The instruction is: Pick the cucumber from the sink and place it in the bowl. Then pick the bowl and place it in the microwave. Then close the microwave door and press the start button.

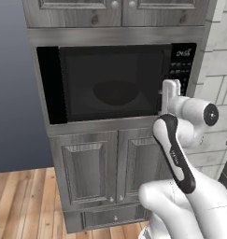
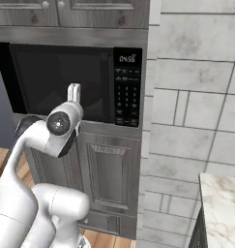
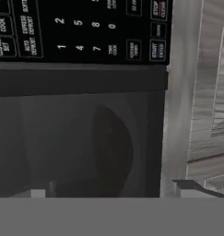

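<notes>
The black microwave (image 1: 110, 81) is built into the cabinet column, and its door (image 2: 56, 77) is shut. Behind the dark glass the brown bowl (image 1: 116, 92) shows dimly on the turntable; it also appears through the glass in the rolled hand view (image 3: 114, 150). The cucumber is hidden and the sink is out of view. My gripper (image 1: 165, 95) hovers some way out in front of the door's glass, left of the button panel (image 2: 127, 89). Its fingertips (image 3: 192, 186) stand wide apart at the hand view's lower corners with nothing between them. The start button (image 3: 157, 50) sits near the panel's corner.
Grey wood-grain cabinet doors (image 1: 87, 172) stand below the microwave and more above. A tiled wall (image 2: 196, 121) rises to the right, with a marble counter corner (image 2: 220, 203) low at the right. Wooden floor (image 1: 21, 200) lies to the left.
</notes>
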Tool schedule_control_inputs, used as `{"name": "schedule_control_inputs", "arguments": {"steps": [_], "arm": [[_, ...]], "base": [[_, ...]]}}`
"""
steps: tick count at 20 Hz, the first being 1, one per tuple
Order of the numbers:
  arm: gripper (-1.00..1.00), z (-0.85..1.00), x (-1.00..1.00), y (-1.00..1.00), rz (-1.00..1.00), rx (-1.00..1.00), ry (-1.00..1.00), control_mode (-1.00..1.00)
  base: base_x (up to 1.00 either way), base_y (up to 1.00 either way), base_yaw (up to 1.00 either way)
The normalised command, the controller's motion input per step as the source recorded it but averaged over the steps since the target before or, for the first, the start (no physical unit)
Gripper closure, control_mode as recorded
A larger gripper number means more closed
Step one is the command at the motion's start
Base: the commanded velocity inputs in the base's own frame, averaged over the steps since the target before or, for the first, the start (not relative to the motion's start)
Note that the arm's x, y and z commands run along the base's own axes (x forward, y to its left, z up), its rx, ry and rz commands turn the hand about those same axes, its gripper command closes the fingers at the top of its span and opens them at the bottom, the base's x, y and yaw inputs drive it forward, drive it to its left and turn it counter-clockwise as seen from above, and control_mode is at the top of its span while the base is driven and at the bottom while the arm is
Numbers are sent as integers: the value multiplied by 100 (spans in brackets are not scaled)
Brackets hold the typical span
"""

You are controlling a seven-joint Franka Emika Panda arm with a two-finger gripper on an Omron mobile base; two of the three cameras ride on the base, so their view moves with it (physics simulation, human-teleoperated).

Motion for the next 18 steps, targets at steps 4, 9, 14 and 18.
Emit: {"name": "schedule_control_inputs", "arguments": {"steps": [4, 9, 14, 18], "arm": [[-100, -39, -58, -64, 11, 19, -3, -100], [-100, -49, -1, -52, 5, 9, 0, -100], [-100, -26, 9, -36, 0, 0, 0, -100], [-100, -11, 8, -13, 0, 0, 0, -100]], "base": [[0, 0, 0], [0, 0, 0], [0, 0, 0], [0, 0, 0]]}}
